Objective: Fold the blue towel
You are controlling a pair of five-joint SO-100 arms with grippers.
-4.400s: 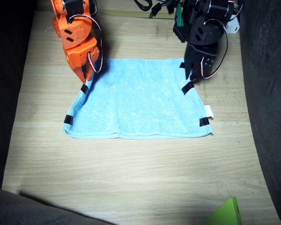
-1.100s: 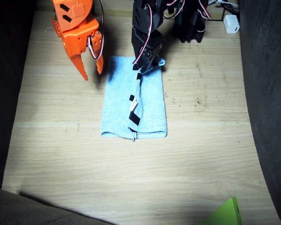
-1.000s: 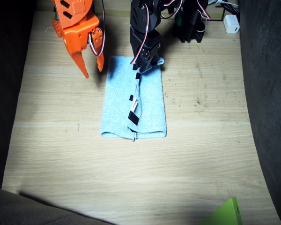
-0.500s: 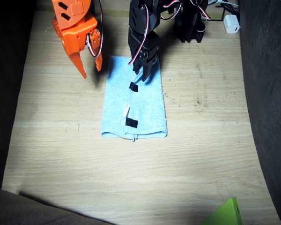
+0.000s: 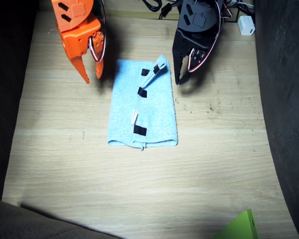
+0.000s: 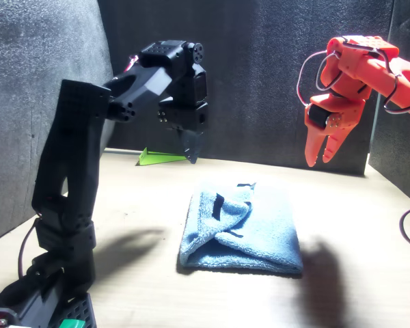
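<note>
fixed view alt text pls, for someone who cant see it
A folded blue towel lies flat on a wooden table, black tape patches along its middle. The orange right arm's claw and the black left arm's claw hang open on either side of its far end, touching nothing.

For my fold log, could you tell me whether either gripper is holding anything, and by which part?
Nothing is held: the left gripper and right gripper both hang empty above the table, clear of the blue towel.
</note>
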